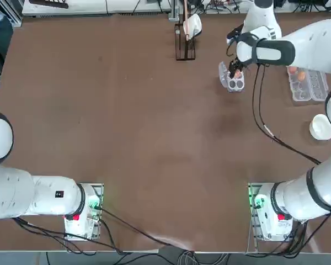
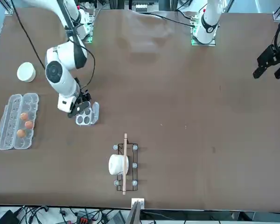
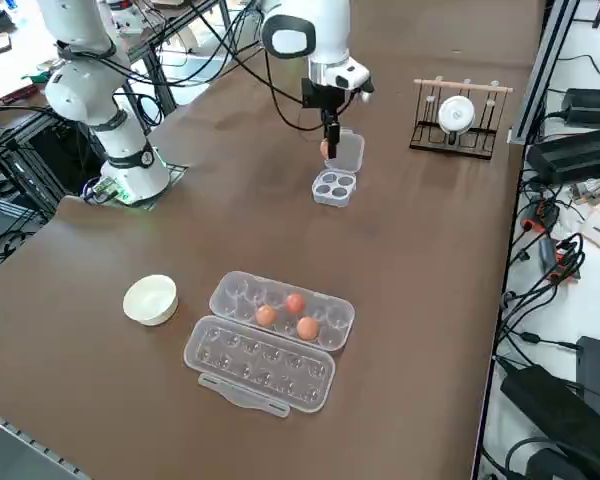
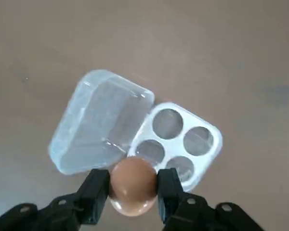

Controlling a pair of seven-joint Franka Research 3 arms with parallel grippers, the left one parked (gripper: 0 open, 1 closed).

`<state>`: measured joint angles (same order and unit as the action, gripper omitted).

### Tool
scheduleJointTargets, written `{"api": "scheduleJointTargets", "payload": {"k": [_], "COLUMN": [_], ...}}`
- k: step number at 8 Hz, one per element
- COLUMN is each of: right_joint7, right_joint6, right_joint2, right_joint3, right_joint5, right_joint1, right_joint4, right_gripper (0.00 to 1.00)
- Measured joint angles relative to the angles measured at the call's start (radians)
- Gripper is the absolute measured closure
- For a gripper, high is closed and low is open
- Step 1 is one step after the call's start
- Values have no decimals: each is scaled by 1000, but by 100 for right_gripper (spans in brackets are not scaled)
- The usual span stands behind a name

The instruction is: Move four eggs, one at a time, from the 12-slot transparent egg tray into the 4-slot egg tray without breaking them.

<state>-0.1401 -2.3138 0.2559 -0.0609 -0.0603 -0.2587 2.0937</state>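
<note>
Top view: the right gripper (image 1: 235, 72) hangs over the small tray (image 1: 232, 81), well apart from the long carton (image 1: 308, 84).

Front view: three eggs (image 2: 24, 124) sit in the long carton.

Side view: the small tray's four cups are empty.

Wrist view: the fingers (image 4: 97, 190) are clamped on one egg (image 4: 133, 186) at its sides, above the small tray's near edge. Judged light, smooth, brittle; light pressure at the widest girth advised.
</note>
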Motion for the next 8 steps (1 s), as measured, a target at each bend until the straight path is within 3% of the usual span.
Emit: {"api": "scheduleJointTargets", "payload": {"k": [8], "right_joint7": [129], "right_joint6": [-76], "right_joint2": [37], "right_joint3": [10], "right_joint5": [0], "right_joint1": [-32], "right_joint4": [20], "right_gripper": [42]}}
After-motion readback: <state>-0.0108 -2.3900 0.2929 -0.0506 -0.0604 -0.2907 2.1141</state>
